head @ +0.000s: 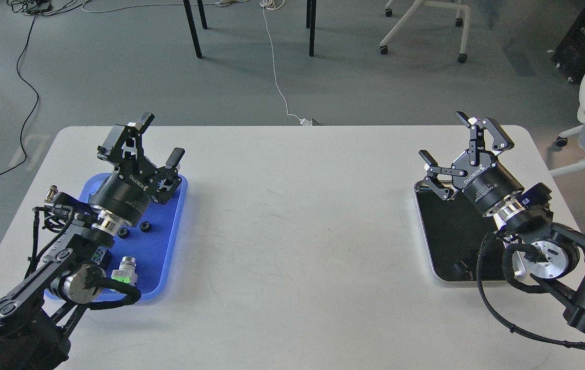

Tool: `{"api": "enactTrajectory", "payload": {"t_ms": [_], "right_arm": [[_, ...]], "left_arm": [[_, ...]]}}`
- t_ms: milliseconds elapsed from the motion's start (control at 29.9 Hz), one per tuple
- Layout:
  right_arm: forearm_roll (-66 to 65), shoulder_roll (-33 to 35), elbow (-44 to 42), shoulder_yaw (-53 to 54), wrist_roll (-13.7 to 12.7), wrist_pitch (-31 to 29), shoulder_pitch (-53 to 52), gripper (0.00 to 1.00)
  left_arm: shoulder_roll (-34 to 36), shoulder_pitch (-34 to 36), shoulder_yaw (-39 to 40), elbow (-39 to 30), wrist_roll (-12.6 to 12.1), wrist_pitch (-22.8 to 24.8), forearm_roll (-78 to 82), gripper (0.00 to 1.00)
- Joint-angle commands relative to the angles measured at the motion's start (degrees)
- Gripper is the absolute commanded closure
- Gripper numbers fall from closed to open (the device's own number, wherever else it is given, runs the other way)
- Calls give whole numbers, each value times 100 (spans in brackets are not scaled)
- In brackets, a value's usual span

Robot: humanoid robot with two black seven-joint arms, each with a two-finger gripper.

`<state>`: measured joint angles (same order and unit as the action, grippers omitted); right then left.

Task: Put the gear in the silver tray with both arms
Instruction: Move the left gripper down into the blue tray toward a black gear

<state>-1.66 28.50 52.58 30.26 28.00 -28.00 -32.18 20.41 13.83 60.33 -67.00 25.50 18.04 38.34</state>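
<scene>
Two small black gears (144, 226) (123, 233) lie in the blue tray (161, 246) at the left. My left gripper (161, 137) is open and empty, held above the tray's far end with its fingers pointing up and away. The silver tray (446, 231) with its dark mirror-like bottom lies at the right. My right gripper (442, 136) is open and empty above the tray's far edge. A small dark shape (461, 268) sits near the silver tray's front left corner; I cannot tell what it is.
A silver and green part (125, 271) stands at the blue tray's near end, next to my left arm's wrist. Both arms cover parts of their trays. The white table (297, 231) lies between the trays. Chairs and table legs stand on the floor beyond.
</scene>
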Motion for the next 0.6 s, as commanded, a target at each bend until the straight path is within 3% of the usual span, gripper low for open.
{"api": "enactTrajectory", "payload": {"t_ms": [0, 134, 201, 368, 568], "right_arm": [[-1, -3, -2, 7, 0, 0, -8, 1], [-1, -3, -2, 7, 0, 0, -16, 1], [-1, -3, -2, 7, 0, 0, -25, 1], [-1, -3, 7, 7, 0, 0, -25, 1], [-1, -3, 7, 7, 0, 0, -34, 1]], "left_arm": [[498, 146, -65, 3, 16, 321, 60, 2], [1034, 242, -118, -50, 51, 770, 821, 2], [1376, 330, -144, -85, 244, 996, 1733, 2], [2036, 664, -433, -260, 250, 996, 3976, 2], [2871, 1261, -1487, -489, 250, 996, 6516, 3]]}}
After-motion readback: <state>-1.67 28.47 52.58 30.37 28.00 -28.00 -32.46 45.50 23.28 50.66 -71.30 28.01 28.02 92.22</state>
